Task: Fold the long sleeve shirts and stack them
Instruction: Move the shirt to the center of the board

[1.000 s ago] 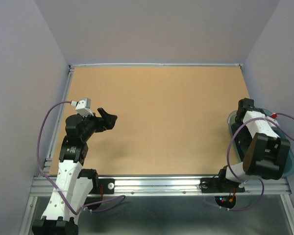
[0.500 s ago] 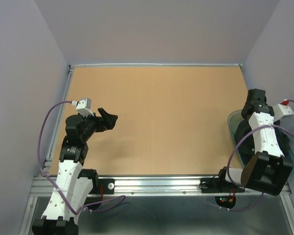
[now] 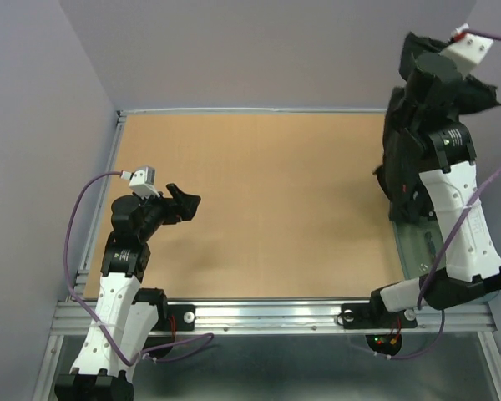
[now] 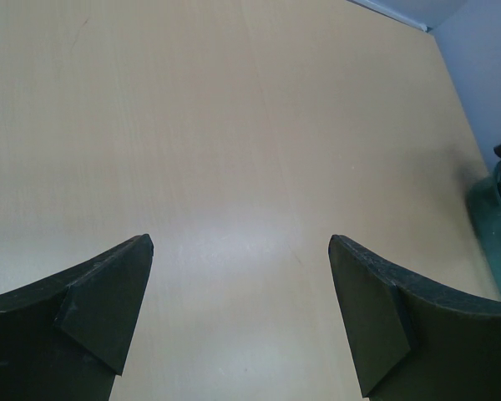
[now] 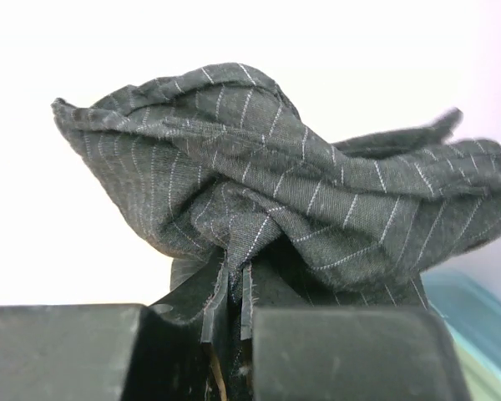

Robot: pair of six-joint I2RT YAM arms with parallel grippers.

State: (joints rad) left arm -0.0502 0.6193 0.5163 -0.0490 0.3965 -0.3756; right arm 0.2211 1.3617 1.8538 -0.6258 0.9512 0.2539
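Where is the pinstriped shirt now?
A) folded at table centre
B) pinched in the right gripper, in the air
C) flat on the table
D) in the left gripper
B: the right gripper is shut on bunched cloth of the black pinstriped shirt; the left gripper stands open, empty.

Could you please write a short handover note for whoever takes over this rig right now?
Right gripper: shut on the black pinstriped shirt, held bunched high above the table's right edge, with cloth hanging down toward the teal bin.
Left gripper: open and empty, hovering over the left of the table.
Done: one shirt picked up; nothing laid out or folded.
Left: spread it on the table, fold it, start the stack. No other shirt is visible.
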